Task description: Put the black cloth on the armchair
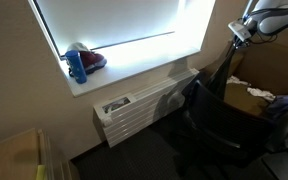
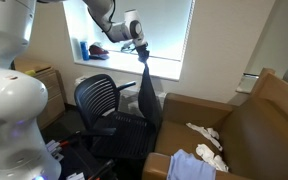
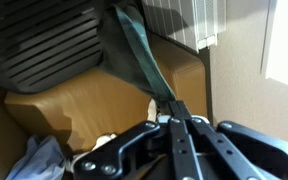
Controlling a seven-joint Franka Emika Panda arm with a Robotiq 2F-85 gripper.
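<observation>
My gripper (image 2: 142,46) is shut on the top of the black cloth (image 2: 148,90), which hangs long and narrow from it. The cloth hangs between the black office chair (image 2: 102,100) and the brown leather armchair (image 2: 246,125), beside the armchair's arm nearest the window. In an exterior view the gripper (image 1: 241,33) is at the upper right with the cloth (image 1: 222,72) hanging down. In the wrist view the shut fingers (image 3: 176,108) pinch the dark cloth (image 3: 134,45) above the brown armchair (image 3: 74,105).
White and blue cloths (image 2: 206,138) lie on the armchair seat. The black office chair (image 1: 219,125) stands by a white radiator (image 1: 134,108) under a bright window. A blue bottle (image 1: 76,65) and a red thing sit on the sill. A wooden cabinet (image 2: 39,80) stands by the wall.
</observation>
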